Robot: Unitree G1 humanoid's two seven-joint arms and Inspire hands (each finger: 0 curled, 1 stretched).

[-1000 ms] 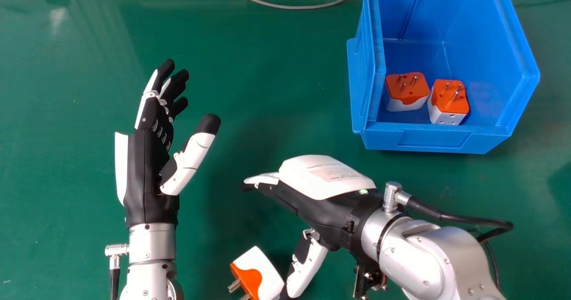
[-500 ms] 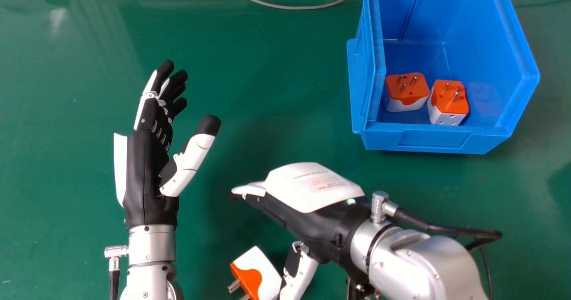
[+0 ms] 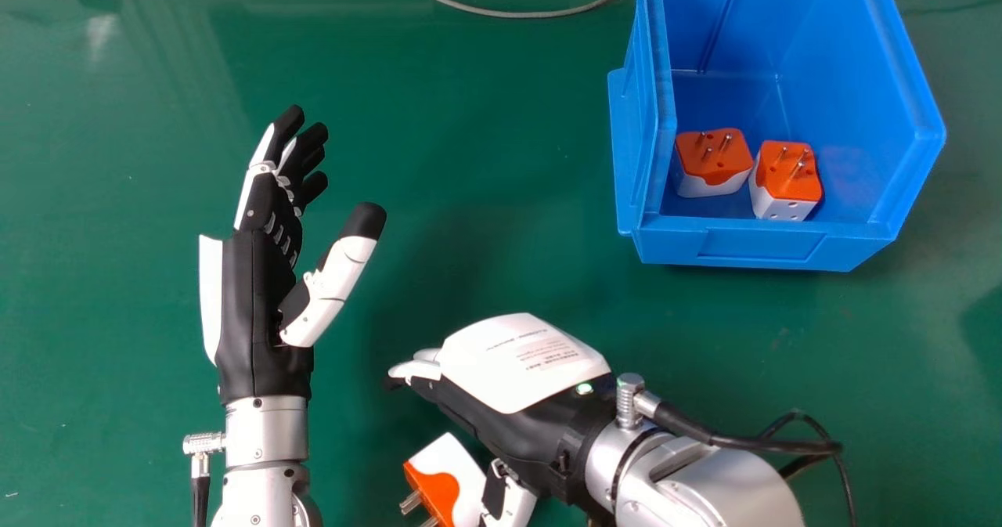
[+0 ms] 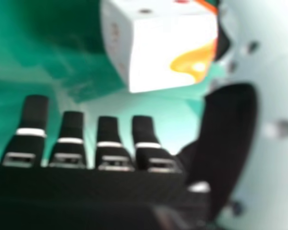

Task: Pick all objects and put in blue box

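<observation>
Right hand (image 3: pixel 520 362) closes in on loose plug adapter (image 3: pixel 450 464)

Over the last second the right hand has travelled toward the robot and leftward, farther from the blue box (image 3: pixel 763 247). Its thumb (image 3: pixel 514 502) now overlaps more of the adapter's right side in the head view, though whether they touch is hard to tell.
</observation>
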